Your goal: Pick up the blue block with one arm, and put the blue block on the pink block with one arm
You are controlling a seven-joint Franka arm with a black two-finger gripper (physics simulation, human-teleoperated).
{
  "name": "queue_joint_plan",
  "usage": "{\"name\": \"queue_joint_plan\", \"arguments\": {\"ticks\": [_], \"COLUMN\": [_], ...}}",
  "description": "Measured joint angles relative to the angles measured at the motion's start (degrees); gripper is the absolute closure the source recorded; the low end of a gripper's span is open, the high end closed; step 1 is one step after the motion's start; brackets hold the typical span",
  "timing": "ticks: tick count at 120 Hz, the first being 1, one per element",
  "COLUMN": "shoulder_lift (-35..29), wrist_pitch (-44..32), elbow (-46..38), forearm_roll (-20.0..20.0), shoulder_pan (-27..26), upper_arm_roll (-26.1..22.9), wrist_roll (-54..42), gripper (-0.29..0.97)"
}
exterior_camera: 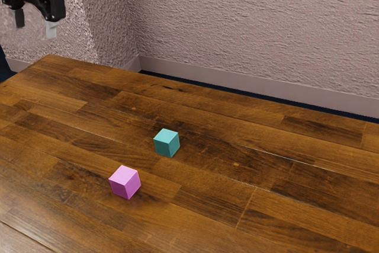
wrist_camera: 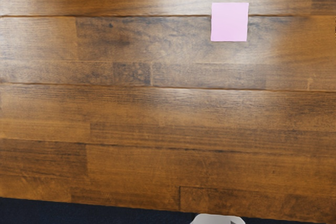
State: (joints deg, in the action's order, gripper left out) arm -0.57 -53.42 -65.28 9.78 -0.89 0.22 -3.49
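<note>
Surface is a dark wood plank table [exterior_camera: 266, 194], lots of grain and seams, taking up most of the exterior view. Behind it there's a rough, bumpy pinkish-grey wall [exterior_camera: 249, 22] that makes a corner in the upper left of the frame, with a plain baseboard [exterior_camera: 254, 85] along the bottom of it. In the wrist view a strip of dark blue floor [wrist_camera: 79, 214] shows past the table's edge.

The gripper [exterior_camera: 35, 25] is way up in the upper left corner of the exterior view, high over the table's far end. Its two fingers [exterior_camera: 51, 30] stand clearly apart with nothing between them and nothing touching them, so it's empty.

The blue block [exterior_camera: 167, 143] (more teal, honestly) sits flat on the table around the middle of the frame, well away from the gripper. The pink block [exterior_camera: 125, 182] is near it, lower and to the left, with a gap between them. The wrist view looks straight down at the planks and catches the pink block [wrist_camera: 229, 21] as a flat square.
</note>
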Motion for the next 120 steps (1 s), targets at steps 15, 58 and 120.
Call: {"name": "queue_joint_plan", "arguments": {"ticks": [15, 58, 120], "shoulder_lift": [-0.05, 5.89, 28.73], "wrist_pitch": [-8.35, -21.63, -44.28], "elbow": [0.23, -2.69, -5.85], "forearm_roll": [-0.44, -0.39, -1.63], "shoulder_pan": [1.8, -2.51, 1.34], "upper_arm_roll": [-1.34, -4.21, 2.26], "wrist_roll": [-1.07, -5.61, -10.78], "gripper": [0.0, 0.0, 0.0]}}
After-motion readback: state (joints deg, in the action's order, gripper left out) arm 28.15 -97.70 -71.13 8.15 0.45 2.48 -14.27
